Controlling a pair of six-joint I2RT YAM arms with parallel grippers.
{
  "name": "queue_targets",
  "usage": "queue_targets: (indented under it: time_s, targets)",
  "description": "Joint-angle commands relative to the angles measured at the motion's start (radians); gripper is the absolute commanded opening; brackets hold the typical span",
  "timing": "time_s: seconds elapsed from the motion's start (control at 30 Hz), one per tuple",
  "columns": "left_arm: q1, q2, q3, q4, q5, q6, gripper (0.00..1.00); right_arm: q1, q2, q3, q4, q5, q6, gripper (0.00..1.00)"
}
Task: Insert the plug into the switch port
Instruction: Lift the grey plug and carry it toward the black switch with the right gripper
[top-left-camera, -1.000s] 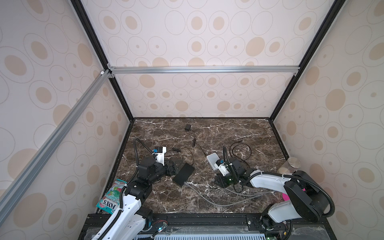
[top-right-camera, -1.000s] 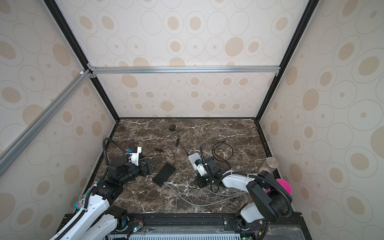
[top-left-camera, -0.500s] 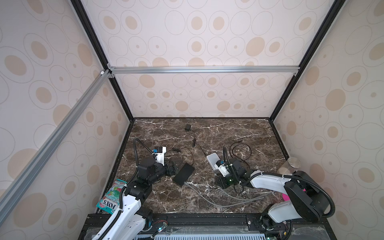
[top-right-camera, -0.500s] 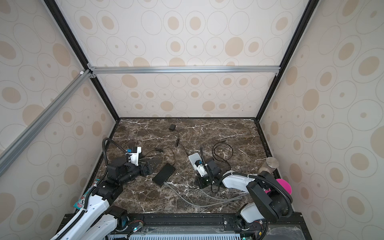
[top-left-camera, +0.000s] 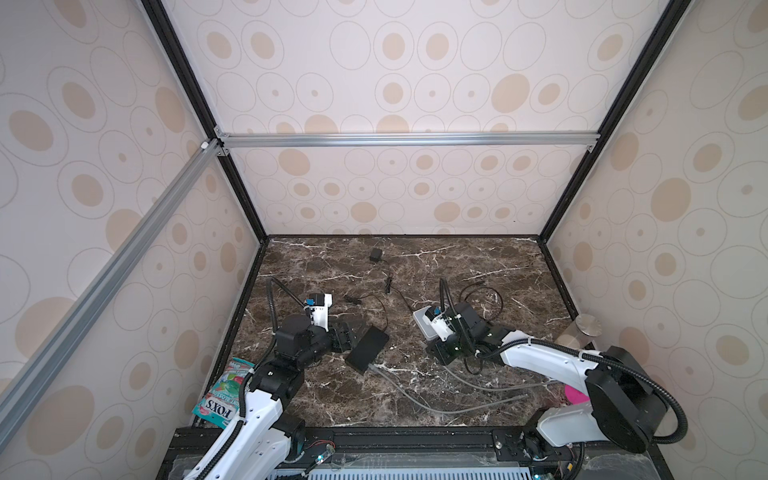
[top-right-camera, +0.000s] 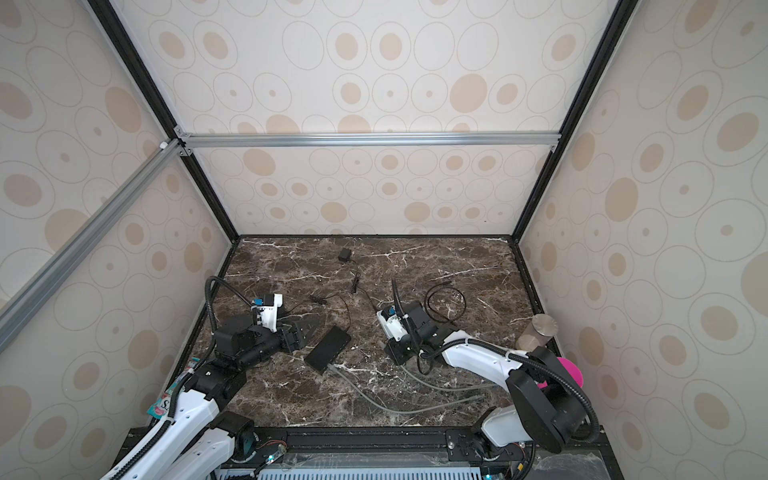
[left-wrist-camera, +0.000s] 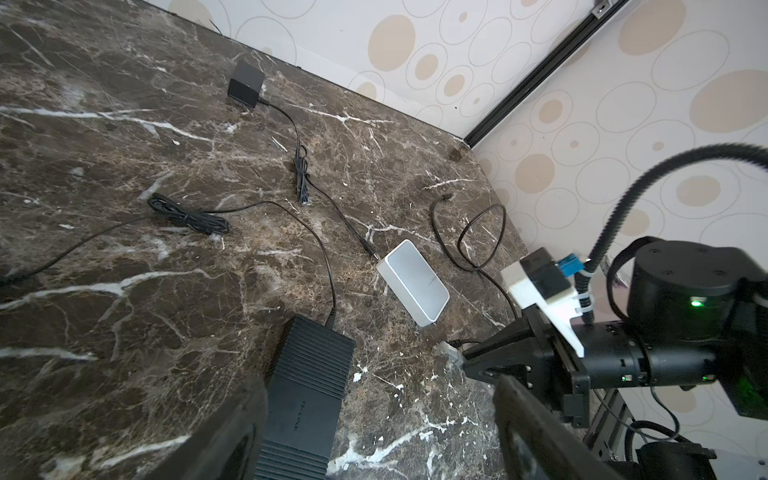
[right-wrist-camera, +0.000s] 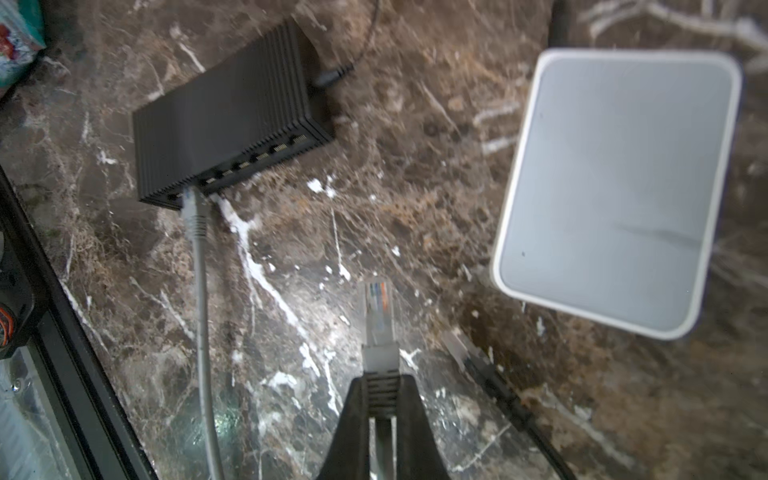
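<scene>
Right hand: the right hand (right-wrist-camera: 380, 386) is closed tight on the grey boot just behind the plug (right-wrist-camera: 376, 307). The clear connector sticks out ahead of the fingertips, with the coloured wires showing through it.
Plug position: it is held just above the table (top-left-camera: 478, 266), between the black switch (right-wrist-camera: 224, 116) and the white box (right-wrist-camera: 619, 187). It is well apart from the switch and touches neither.
Switch: it lies flat, with its row of ports (right-wrist-camera: 249, 160) on the face turned toward the plug. One grey cable (right-wrist-camera: 199, 257) is already seated at the end of the row. The other ports look empty, though the wrist view is soft.
Left hand: the left hand (left-wrist-camera: 376, 380) has its jaws spread wide and nothing gripped. The near end of the switch lies between its fingers in the left wrist view. I cannot tell whether either finger touches the housing.
Done: the plug is grasped and off the table.
Left: carry the plug across to the port face, line it up with a free port and push it home. Judged an early-to-middle stage.
Note: the plug tip does not appear aimed squarely at the port row, so it probably needs turning. The left hand looks placed to brace the switch against the push.
</scene>
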Motion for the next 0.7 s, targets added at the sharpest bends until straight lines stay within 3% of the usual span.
queue_targets:
  time_s: [0.0, 0.27, 0.67]
  targets:
    - [-0.001, 0.000, -0.033, 0.075, 0.011, -0.068, 0.85, 0.057, -0.015, 0.031, -0.034, 0.088, -0.079, 0.00]
    - [-0.001, 0.069, -0.148, 0.239, 0.021, -0.138, 0.84, 0.185, -0.009, 0.006, 0.117, 0.161, -0.124, 0.00]
    - [0.000, 0.273, -0.192, 0.373, -0.012, -0.060, 0.82, 0.202, 0.126, 0.014, 0.230, 0.130, -0.080, 0.00]
